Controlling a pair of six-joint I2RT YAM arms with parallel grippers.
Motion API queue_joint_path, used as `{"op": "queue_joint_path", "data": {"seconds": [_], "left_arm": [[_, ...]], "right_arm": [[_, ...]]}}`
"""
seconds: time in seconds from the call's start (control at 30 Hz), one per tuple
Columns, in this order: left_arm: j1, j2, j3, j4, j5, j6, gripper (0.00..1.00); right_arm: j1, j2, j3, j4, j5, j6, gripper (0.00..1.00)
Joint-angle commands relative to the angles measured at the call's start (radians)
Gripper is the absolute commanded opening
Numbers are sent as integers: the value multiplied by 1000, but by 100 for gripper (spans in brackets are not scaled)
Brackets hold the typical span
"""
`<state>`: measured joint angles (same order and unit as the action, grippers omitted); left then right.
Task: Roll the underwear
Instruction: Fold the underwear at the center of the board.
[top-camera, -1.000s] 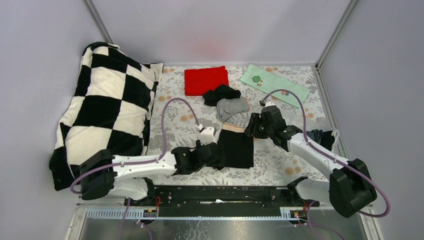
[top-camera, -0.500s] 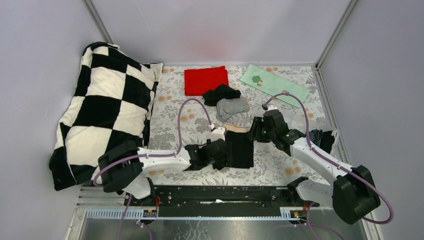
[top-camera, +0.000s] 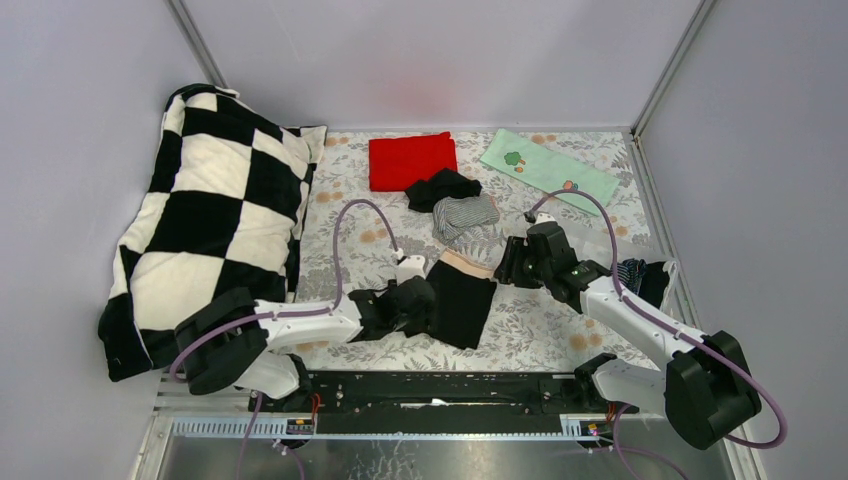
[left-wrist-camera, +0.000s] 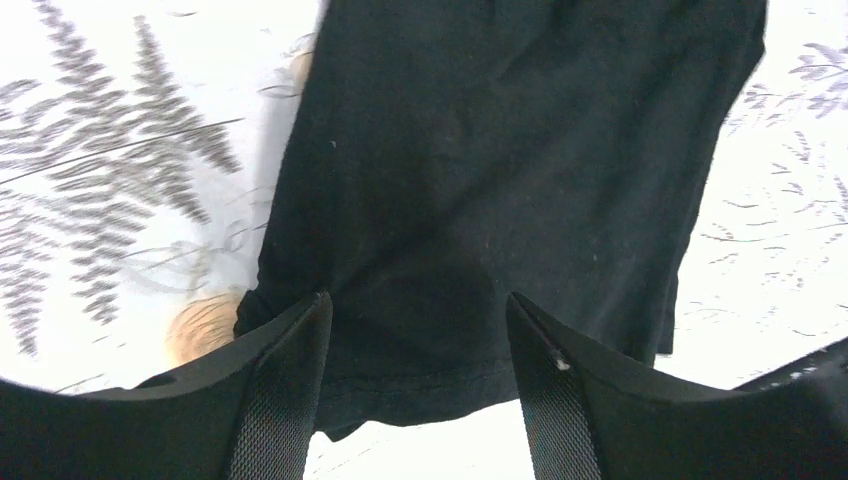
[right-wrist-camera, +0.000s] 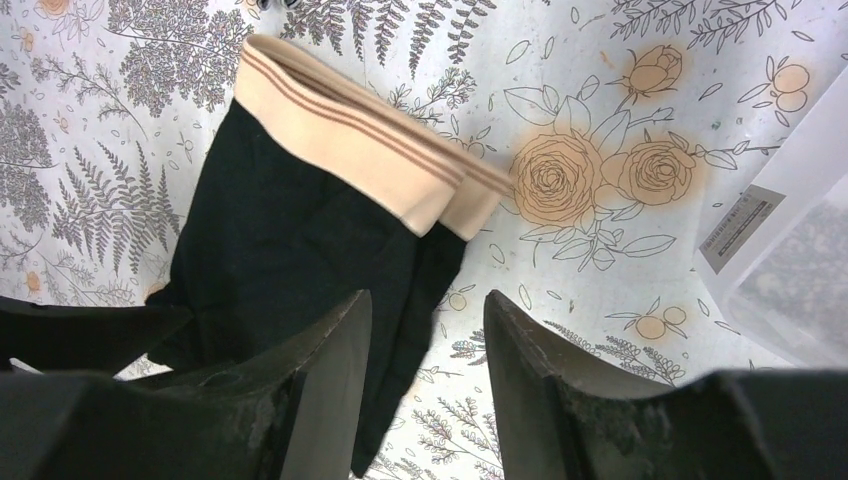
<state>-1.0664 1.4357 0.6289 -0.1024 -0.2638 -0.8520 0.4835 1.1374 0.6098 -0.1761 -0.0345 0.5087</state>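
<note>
Two open grippers flank the black briefs (top-camera: 462, 300), which lie flat near centre on the floral sheet (top-camera: 560, 330), beige waistband (right-wrist-camera: 360, 125) far. Over the briefs' left hem the left gripper (left-wrist-camera: 415, 300) has its jaws spread, and the right gripper (right-wrist-camera: 425, 295) holds its jaws apart above the right edge; neither grips anything.

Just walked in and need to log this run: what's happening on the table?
Two arms are working on black briefs lying flat on the table. The left gripper is at the hem end, jaws open over the edge; the right gripper hovers by the beige waistband, jaws open, holding nothing. No roll is started. More underwear lies behind, beside a red cloth.
</note>
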Motion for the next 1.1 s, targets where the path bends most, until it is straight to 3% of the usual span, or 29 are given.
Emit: {"op": "queue_joint_path", "data": {"seconds": [0.0, 0.17, 0.37, 0.73, 1.07], "left_arm": [[24, -76, -31, -136, -83, 29, 70], [27, -165, 11, -199, -93, 62, 70], [15, -242, 83, -175, -43, 146, 71], [-167, -52, 159, -138, -83, 120, 71], [-210, 1, 190, -113, -95, 97, 71]], "right_arm": [[-5, 0, 12, -15, 11, 24, 54], [-4, 26, 19, -47, -48, 77, 58], [2, 25, -77, 35, -81, 274, 65], [4, 112, -98, 165, -132, 433, 65], [4, 198, -49, 185, -99, 453, 67]]}}
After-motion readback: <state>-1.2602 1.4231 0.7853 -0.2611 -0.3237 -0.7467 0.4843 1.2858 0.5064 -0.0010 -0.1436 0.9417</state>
